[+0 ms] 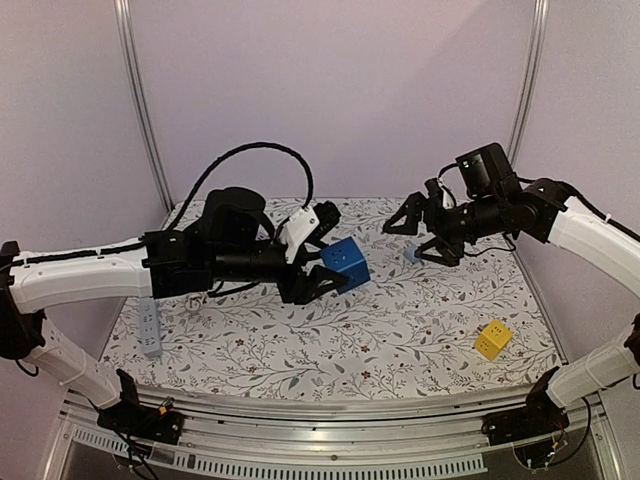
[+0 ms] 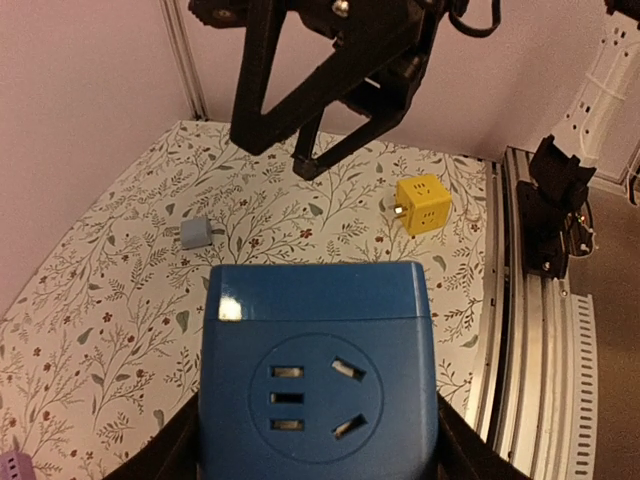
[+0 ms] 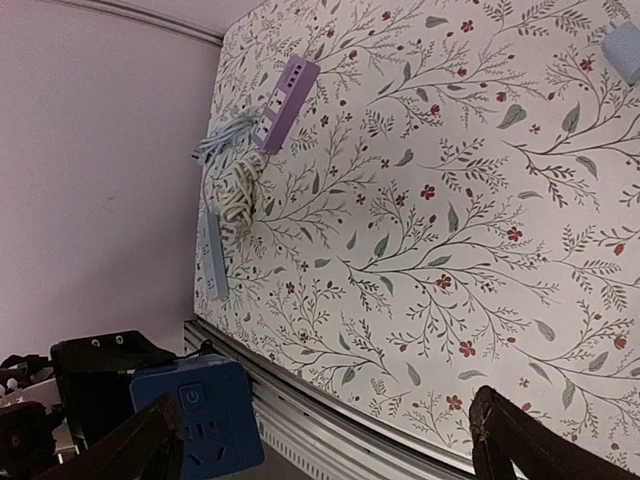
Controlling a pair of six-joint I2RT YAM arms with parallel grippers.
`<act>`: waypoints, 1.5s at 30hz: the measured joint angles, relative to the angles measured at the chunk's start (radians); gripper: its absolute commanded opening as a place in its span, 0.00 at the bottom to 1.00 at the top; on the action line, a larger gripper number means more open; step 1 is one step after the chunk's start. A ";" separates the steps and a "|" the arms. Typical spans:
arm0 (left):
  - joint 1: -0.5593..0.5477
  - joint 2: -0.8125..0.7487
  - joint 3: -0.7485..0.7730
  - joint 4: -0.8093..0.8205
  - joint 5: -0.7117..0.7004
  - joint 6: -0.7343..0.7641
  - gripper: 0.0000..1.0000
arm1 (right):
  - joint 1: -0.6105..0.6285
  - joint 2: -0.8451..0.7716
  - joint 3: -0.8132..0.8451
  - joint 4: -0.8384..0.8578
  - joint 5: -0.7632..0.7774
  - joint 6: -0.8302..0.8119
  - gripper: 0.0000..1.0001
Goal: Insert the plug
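The left hand is clenched on the blue socket cube; the right hand is spread wide, empty, high above the table.

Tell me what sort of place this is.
Likely a robot lab test cell: plain walls on aluminium posts, a floral-covered table, and practice props like the blue socket cube.
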 measured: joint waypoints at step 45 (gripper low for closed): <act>0.019 0.090 0.064 0.097 0.106 0.047 0.00 | 0.051 0.135 0.030 0.128 -0.484 0.118 0.67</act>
